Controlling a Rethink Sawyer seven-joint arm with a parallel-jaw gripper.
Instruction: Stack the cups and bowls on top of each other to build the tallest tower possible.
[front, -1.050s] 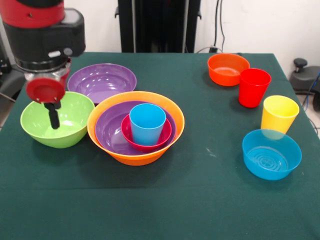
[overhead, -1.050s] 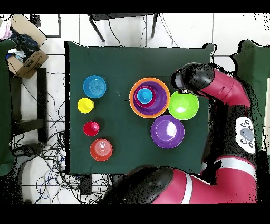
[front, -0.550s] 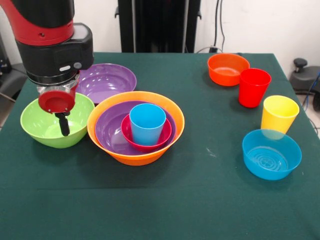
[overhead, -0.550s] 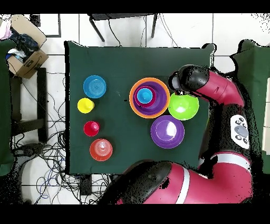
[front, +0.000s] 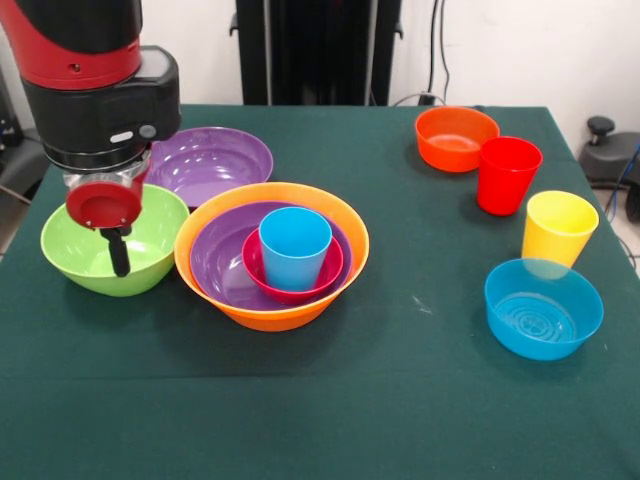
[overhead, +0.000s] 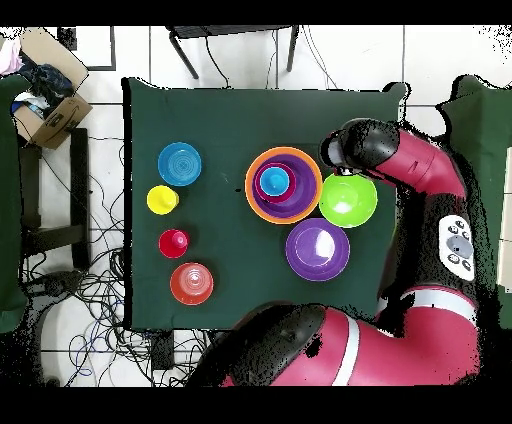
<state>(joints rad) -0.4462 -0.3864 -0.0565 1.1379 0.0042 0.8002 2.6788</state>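
The tower is a large orange bowl (front: 268, 312) (overhead: 252, 196) holding a purple bowl (front: 215, 262), a small pink-red bowl (front: 262, 282) and a blue cup (front: 295, 245) (overhead: 275, 181). Left of it in the front view sits the lime green bowl (front: 75, 250) (overhead: 350, 202). My gripper (front: 118, 252) hangs just in front of that bowl, holding nothing I can see. Behind them lies a second purple bowl (front: 210, 160) (overhead: 317, 249). On the right stand a small orange bowl (front: 456, 137), a red cup (front: 508, 174), a yellow cup (front: 559, 228) and a small blue bowl (front: 543, 308).
In the overhead view the arm's red links (overhead: 425, 175) cover the table edge beside the green bowl. A cardboard box (overhead: 45, 95) and cables lie on the floor off the table. A black stand (front: 315, 50) rises behind the table.
The gripper moved in front of the green bowl towards the tower and a little lower, then eased slightly back. No cup or bowl has moved.
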